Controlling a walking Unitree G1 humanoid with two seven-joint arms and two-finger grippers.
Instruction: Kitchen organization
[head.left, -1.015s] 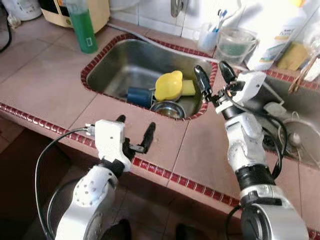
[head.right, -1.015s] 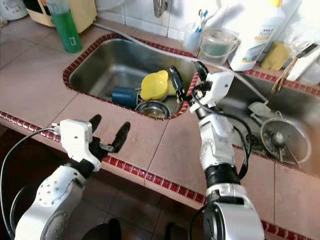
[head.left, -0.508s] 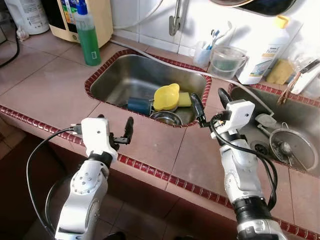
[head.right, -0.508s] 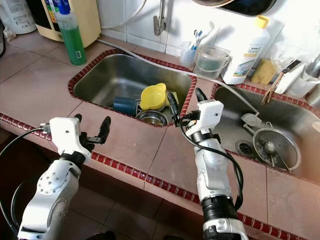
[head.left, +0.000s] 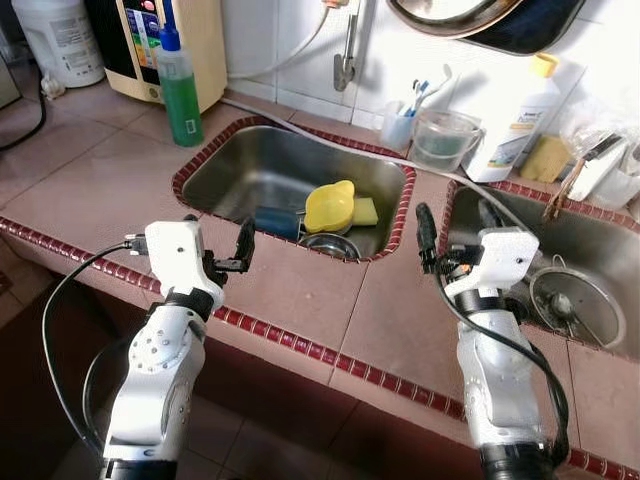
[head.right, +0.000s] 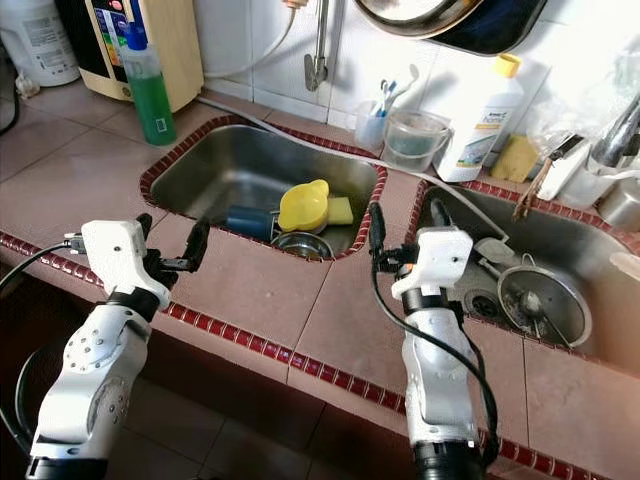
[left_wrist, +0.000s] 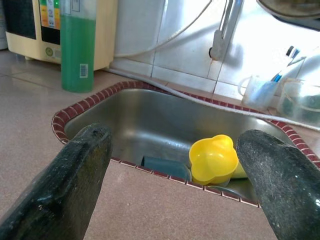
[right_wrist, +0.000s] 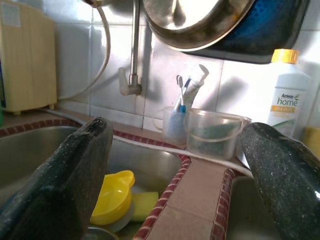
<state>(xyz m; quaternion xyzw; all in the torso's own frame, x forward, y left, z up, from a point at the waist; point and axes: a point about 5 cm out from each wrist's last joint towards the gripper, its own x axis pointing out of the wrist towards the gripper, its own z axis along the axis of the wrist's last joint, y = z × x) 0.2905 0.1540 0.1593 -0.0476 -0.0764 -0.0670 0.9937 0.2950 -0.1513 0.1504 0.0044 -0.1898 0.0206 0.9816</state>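
1. Since a second ago the camera has risen and pulled back, so more of the wall shows; the right gripper (head.left: 452, 222) has drawn back from over the sink's (head.left: 230, 165) right corner and now hangs over the tiled strip between the two basins.
2. Left gripper (head.left: 218, 238) hovers above the counter (head.left: 90, 190) just in front of the sink's front rim, fingers spread wide and holding nothing.
3. Right gripper's fingers are also spread apart and empty, one by the sink's right rim, the other over the edge of the second basin (head.left: 600, 225).
4. Dishes lie at the right end of the sink: a yellow cup (head.left: 329, 206) tipped on its side, a yellow sponge (head.left: 365, 211) touching it on the right, a blue cup (head.left: 276, 221) lying to its left, and a steel bowl (head.left: 324, 243) just in front.
5. From the left wrist, the yellow cup (left_wrist: 213, 159) sits beyond the fingers (left_wrist: 65, 185), nearer the right-hand one, with the sink's rim between.
6. From the right wrist, the yellow cup (right_wrist: 114, 198) lies low beside one finger, well below the tips.
7. Green soap bottle (head.left: 179, 88) stands upright on the counter behind the sink's left corner.
8. Clear jug (head.left: 441, 139), toothbrush cup (head.left: 399, 124) and white bottle (head.left: 520, 120) stand along the wall behind the strip.
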